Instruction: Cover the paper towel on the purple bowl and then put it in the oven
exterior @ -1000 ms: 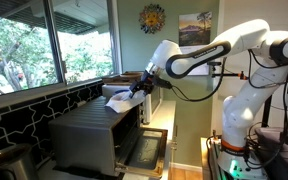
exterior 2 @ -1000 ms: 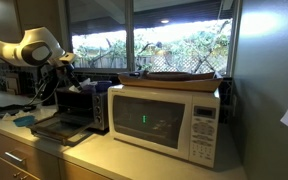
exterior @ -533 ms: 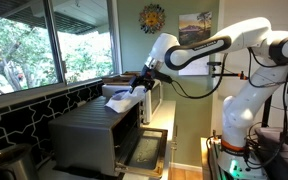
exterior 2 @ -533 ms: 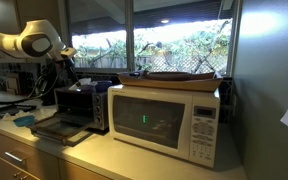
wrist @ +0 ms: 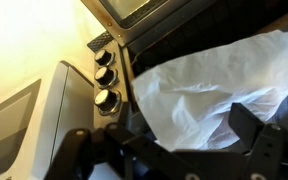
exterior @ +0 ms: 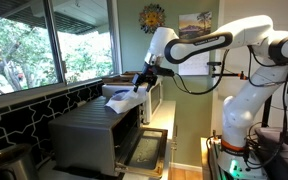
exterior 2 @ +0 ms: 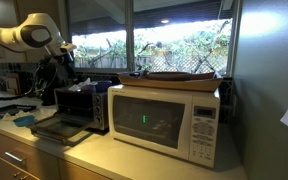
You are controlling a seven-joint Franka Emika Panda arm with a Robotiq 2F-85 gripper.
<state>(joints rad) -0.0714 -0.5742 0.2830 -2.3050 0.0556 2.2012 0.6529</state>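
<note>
- Since the wrist view is blurry and cropped tight, the gripper [wrist: 169, 142] only shows along the bottom edge. Its two dark fingers [wrist: 252, 125] are spread wide, with nothing pinched between them as far as I can see.
- The paper towel [wrist: 214, 80] fills the right side of that view, white and crumpled, and its right edge shows just inside the frame. Whatever's under it is just dark shadow.
- In an exterior view the paper towel [exterior: 116, 93] lies on top of the oven [exterior: 89, 135], at the far end. The gripper [exterior: 141, 82] hovers just beside it and a bit above.
- I can pick out the purple bowl in the exterior views.
- The oven door [exterior: 144, 150] is hinged down, and the inside is too dark to read.
- Three knobs [wrist: 105, 75] sit right next to the paper towel in the wrist view.
- In an exterior view the microwave [exterior 2: 169, 120] is up close with the oven [exterior 2: 82, 103] beyond it. The gripper there blends into dark clutter.
</note>
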